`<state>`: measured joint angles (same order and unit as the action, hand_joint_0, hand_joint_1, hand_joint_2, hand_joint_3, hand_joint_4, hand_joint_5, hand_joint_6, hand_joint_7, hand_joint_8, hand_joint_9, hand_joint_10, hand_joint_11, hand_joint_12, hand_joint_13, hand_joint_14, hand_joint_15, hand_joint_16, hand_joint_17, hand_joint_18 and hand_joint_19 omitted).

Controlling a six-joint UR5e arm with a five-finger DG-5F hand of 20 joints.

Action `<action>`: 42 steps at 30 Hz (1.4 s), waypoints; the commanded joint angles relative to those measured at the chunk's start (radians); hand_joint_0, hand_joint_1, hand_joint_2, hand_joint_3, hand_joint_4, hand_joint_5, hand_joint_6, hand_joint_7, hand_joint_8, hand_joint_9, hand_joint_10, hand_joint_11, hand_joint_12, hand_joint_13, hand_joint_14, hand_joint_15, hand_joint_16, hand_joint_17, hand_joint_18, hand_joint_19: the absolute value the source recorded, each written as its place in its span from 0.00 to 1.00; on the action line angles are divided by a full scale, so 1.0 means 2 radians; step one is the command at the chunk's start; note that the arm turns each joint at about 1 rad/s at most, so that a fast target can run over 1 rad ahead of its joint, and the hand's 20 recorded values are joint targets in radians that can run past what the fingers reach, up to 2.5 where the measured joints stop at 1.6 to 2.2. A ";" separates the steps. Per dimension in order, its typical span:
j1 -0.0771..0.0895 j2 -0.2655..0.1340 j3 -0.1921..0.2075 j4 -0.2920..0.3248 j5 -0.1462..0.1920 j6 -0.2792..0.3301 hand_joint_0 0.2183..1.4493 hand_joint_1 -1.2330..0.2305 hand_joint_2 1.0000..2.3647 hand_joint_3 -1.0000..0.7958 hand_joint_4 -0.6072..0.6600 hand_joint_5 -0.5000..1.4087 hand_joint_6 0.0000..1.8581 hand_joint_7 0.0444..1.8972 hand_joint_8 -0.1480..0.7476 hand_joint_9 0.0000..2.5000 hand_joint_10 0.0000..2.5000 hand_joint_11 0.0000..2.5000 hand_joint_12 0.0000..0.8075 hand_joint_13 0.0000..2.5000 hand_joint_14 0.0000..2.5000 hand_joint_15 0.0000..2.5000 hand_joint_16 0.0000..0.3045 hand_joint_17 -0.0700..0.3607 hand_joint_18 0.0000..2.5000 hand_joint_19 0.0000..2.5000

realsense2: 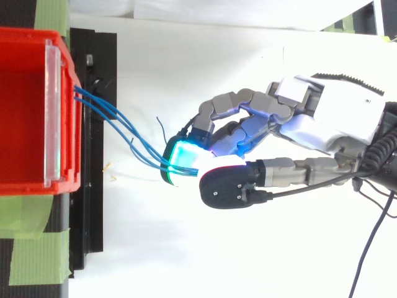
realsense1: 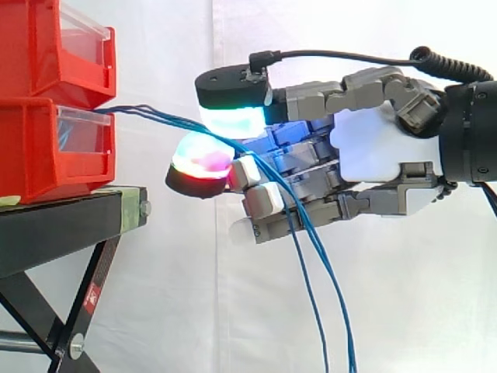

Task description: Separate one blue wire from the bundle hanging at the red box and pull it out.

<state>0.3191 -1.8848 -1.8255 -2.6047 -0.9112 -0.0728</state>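
Pinching the blue wires [realsense1: 155, 118] between two glowing pads [realsense1: 233, 120], my hand [realsense1: 373, 148] sits just off the front of the red box [realsense1: 46, 148]. My fingers are curled in, with the upper pad pressing toward the lower one and the strands crossing between them. The wires leave the box's front lip, run across the gap to my pinch, then drape over my lower fingers and hang down out of the side view. From above they fan apart at the box and converge where my pads meet.

That convergence is my main worry. Several strands seem to enter the pinch together, and I cannot tell how many are really clamped. If I draw back now, I judge the whole bundle would come, not one wire.

The hanging tails also thread between my lower fingers, so a pull could snag them there and tug the others along.

The box sits near the edge of the black stand [realsense1: 62, 225] with another bin [realsense1: 46, 47] stacked on it. If the wires are held fast inside, a hard pull might drag both forward.

A thin wire could also slip off my rounded pads if I squeeze too lightly
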 commanded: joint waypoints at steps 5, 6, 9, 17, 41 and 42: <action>0.000 0.000 0.000 0.000 -0.001 0.000 0.46 0.21 0.02 0.45 0.68 0.13 0.48 0.52 0.54 0.31 0.01 0.53 0.36 0.43 0.01 0.50 0.06 0.26 0.20 0.14; 0.000 0.000 0.000 0.000 0.000 0.000 0.46 0.21 0.02 0.45 0.68 0.13 0.48 0.52 0.54 0.31 0.01 0.52 0.35 0.43 0.01 0.50 0.06 0.26 0.20 0.14; 0.000 0.000 0.000 0.000 0.000 0.000 0.46 0.25 0.02 0.48 0.68 0.13 0.48 0.51 0.53 0.32 0.00 0.52 0.35 0.43 0.01 0.50 0.06 0.26 0.20 0.15; 0.000 0.000 0.000 0.001 0.000 -0.001 0.38 0.33 0.02 0.49 0.69 0.13 0.47 0.52 0.54 0.33 0.00 0.52 0.36 0.45 0.01 0.51 0.06 0.27 0.22 0.18; 0.000 0.000 0.000 0.001 -0.001 -0.002 0.31 0.31 0.01 0.39 0.70 0.13 0.46 0.53 0.55 0.36 0.03 0.66 0.38 0.48 0.11 0.68 0.10 0.32 0.28 0.28; 0.000 0.000 0.000 0.001 -0.001 -0.002 0.31 0.31 0.01 0.39 0.70 0.13 0.46 0.53 0.55 0.35 0.06 0.66 0.39 0.47 0.17 0.68 0.10 0.32 0.28 0.29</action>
<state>0.3194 -1.8850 -1.8254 -2.6038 -0.9127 -0.0767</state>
